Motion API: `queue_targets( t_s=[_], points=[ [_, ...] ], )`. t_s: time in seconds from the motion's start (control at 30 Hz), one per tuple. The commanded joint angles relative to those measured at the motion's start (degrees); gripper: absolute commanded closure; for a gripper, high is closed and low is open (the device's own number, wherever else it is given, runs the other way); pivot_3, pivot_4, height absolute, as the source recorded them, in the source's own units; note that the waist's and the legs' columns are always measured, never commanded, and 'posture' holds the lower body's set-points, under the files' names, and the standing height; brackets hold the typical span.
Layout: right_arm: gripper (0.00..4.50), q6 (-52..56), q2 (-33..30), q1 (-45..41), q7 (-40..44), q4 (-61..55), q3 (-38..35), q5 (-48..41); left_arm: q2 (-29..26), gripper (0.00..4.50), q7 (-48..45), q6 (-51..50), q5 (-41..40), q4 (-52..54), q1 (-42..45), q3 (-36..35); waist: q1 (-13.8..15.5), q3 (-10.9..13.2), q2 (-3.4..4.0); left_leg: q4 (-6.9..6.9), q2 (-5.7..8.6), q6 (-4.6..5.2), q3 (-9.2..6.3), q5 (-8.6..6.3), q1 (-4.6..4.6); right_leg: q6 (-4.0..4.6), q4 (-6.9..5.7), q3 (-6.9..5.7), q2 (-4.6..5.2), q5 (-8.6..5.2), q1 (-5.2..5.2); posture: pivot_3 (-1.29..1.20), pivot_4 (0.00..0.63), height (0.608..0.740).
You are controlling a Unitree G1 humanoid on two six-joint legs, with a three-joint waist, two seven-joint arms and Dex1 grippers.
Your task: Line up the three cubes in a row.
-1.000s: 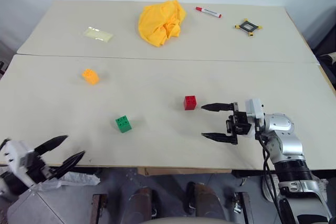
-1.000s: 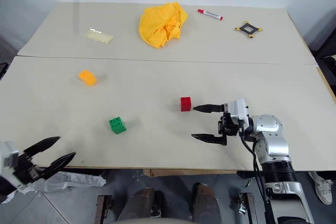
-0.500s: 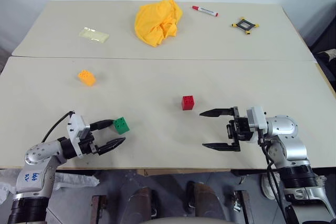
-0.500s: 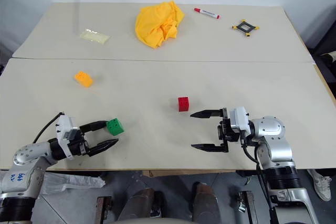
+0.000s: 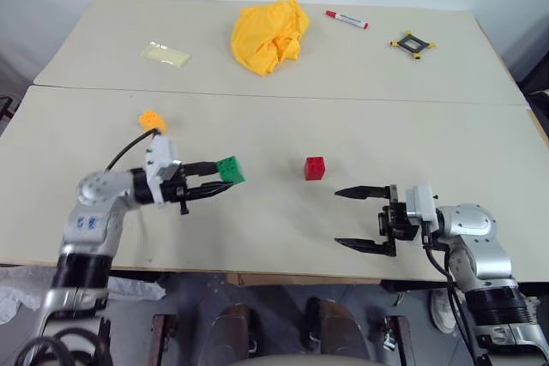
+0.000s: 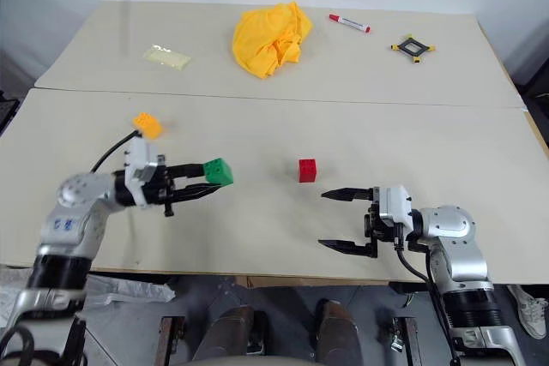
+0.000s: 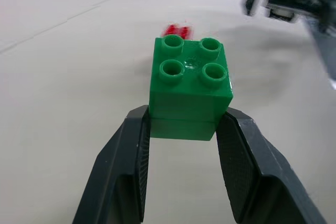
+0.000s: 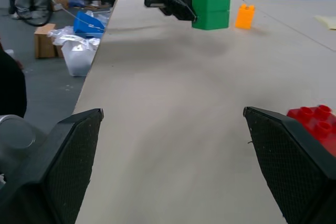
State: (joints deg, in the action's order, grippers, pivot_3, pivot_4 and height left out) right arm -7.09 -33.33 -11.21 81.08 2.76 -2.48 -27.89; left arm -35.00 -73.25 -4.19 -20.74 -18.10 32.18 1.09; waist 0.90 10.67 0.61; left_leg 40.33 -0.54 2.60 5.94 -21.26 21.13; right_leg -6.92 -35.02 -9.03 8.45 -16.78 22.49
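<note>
The green cube sits pinched between the two black fingers of the left gripper, studs up, gripped at its lower half and lifted clear of the table. The red cube rests on the table to the right of it, with a bare gap between the two. The orange-yellow cube lies behind the left arm, nearer the table's left side, well apart from the red one. The right gripper hovers near the front edge, right of and nearer than the red cube, its fingers spread wide and holding nothing. Open tabletop runs between the two grippers and around the red cube. Across the seam, on the far table, lie a crumpled yellow cloth, a red marker, a black-and-yellow square frame and a small clear packet.
</note>
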Motion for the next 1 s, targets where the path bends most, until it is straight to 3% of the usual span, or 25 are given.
queue_targets(
  t_s=[0.03, 0.2, 0.3, 0.5, 0.83, 1.0],
  points=[
    [0.00, 0.42, -1.33, 1.30, -1.63, -3.78, -1.95, -1.22, 1.73, 3.00, -5.90, 8.52, 5.68, -14.89, 8.53, 4.08, 0.01, 0.00, -0.01, 0.00, 0.10, 0.00, 0.01, 0.00, 0.01, 0.00, 0.01, 0.00, -0.03, 0.00, 0.01, 0.00, 0.150, 0.740],
    [0.00, 0.67, -2.42, 5.24, -5.15, -7.93, -4.94, -1.59, 6.12, 3.00, -6.84, 20.30, 12.70, -39.32, 21.46, 6.43, -0.10, 0.03, -0.06, -0.03, 0.28, 0.00, 0.00, 0.00, 0.10, -0.01, 0.05, -0.05, -0.04, -0.01, 0.07, 0.00, 0.150, 0.740],
    [0.00, 0.63, -3.06, 8.75, -7.04, -10.74, -6.71, -1.73, 7.97, 3.00, -6.47, 23.77, 15.14, -47.58, 25.56, 6.46, 0.20, 0.07, -0.15, -0.04, 0.32, 0.01, -0.01, 0.00, 0.13, -0.03, 0.05, -0.06, -0.02, 0.00, 0.07, 0.00, 0.150, 0.740],
    [0.00, 0.68, -3.02, 13.80, -10.99, -15.20, -8.40, -1.52, 10.20, 3.00, -4.30, 26.99, 18.78, -54.28, 28.77, 5.78, 0.46, 0.07, -0.21, -0.02, 0.35, 0.07, -0.06, 0.02, 0.12, -0.05, 0.02, -0.05, 0.04, 0.01, 0.05, 0.00, 0.150, 0.740],
    [0.00, 1.38, -3.48, 17.23, -13.54, -18.38, -8.16, -1.74, 12.27, 3.00, -4.30, 25.15, 20.24, -56.56, 30.80, 3.28, 0.59, 0.05, -0.26, 0.00, 0.46, 0.18, -0.15, 0.08, 0.12, -0.13, 0.02, -0.06, 0.14, 0.06, -0.02, 0.00, 0.150, 0.740],
    [0.00, 2.15, -3.82, 15.74, -13.01, -17.81, -7.07, -1.91, 12.25, 1.38, -2.75, 25.99, 20.55, -56.30, 30.38, 1.92, 0.41, 0.08, -0.32, 0.00, 0.45, 0.17, -0.15, 0.08, 0.13, -0.13, 0.03, -0.06, 0.13, 0.06, -0.01, 0.00, 0.150, 0.740]
  ],
)
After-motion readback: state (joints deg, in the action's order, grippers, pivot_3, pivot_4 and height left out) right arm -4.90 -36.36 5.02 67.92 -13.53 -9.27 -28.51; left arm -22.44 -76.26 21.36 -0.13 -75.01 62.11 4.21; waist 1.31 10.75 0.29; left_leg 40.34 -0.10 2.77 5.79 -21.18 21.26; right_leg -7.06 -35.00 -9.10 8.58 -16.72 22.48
